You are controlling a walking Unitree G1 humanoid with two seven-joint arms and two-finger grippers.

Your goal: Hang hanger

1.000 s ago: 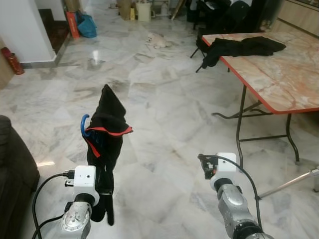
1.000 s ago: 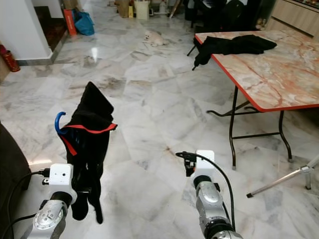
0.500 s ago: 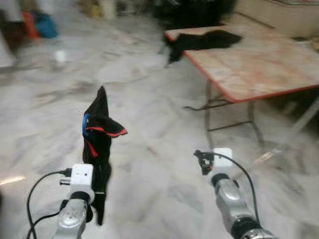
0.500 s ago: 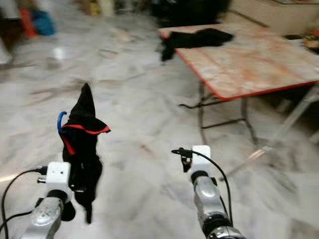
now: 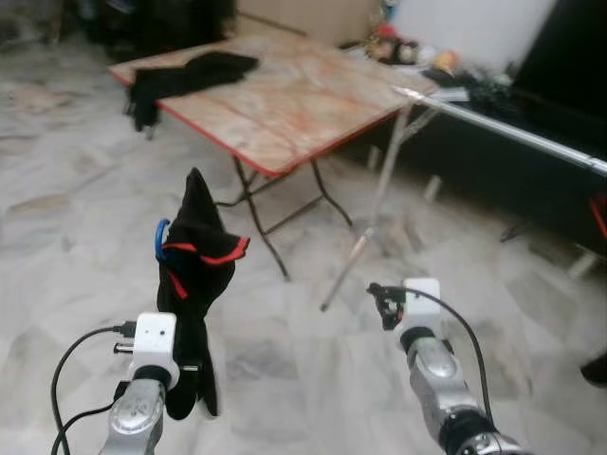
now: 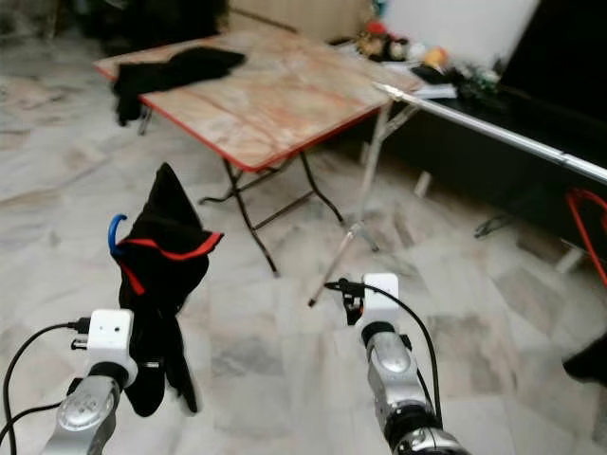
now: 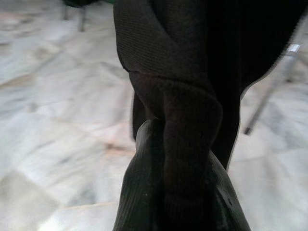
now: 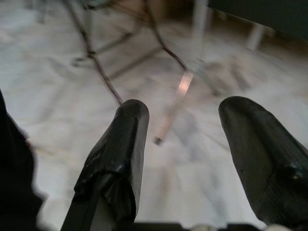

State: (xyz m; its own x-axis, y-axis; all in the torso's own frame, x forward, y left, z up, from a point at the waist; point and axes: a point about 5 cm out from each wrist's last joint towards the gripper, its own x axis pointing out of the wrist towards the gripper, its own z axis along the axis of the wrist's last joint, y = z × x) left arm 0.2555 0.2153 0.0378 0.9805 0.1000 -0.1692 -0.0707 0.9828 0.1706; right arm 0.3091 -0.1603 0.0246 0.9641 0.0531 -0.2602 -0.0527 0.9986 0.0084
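Observation:
A black garment with red trim (image 5: 196,261) hangs on a blue hanger whose hook (image 5: 159,237) sticks out at its left. My left gripper (image 7: 179,197) is shut on the lower part of this garment and holds it upright in front of me at the left. The cloth covers most of the left fingers (image 7: 142,192). My right gripper (image 8: 187,144) is open, held over the floor with nothing between its fingers. A silver clothes rail (image 5: 517,135) runs across the upper right, with a slanted metal leg (image 5: 372,220) reaching the floor.
A folding table (image 5: 285,104) with a red edge stands ahead at the left, a black garment (image 5: 185,76) lying on its far end. Small items (image 6: 408,52) crowd a dark surface behind the rail. A red wire shape (image 6: 583,227) shows at the right. Marble floor (image 5: 303,360) lies below.
The whole view has swung to the right: the table has shifted to the left and the silver rail has come into view. My left gripper still holds the garment; the right stays open.

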